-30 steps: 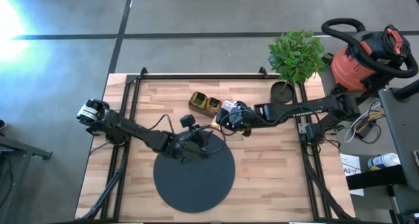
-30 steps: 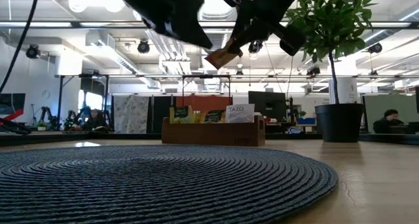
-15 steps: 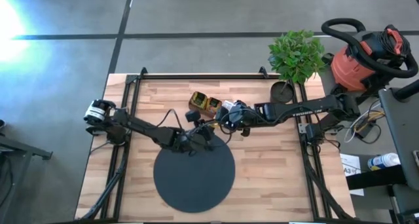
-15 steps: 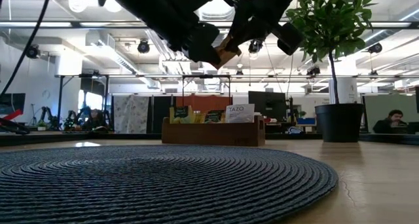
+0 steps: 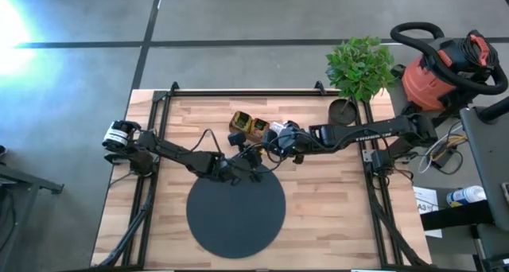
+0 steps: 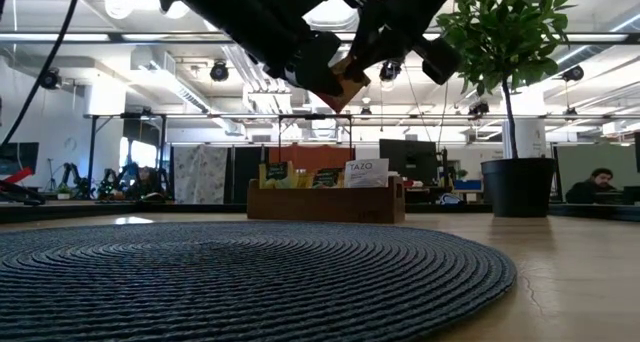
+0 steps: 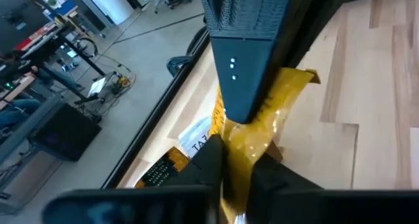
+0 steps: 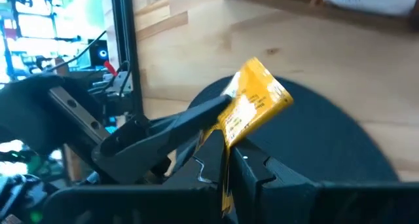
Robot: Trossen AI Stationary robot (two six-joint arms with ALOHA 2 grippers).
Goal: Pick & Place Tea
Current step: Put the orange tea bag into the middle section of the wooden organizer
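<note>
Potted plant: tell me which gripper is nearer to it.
Right. The right gripper holds the yellow sachet from the potted plant's side; the left gripper is closing on it from the far side.

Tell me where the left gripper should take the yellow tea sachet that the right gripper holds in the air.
Probably the free half, away from the right gripper, which pinches one end. The yellow tea sachet is thin and flat and held off the table, so pinch across its two flat faces, coming from the left arm's side. The left gripper sits around it that way.
</note>
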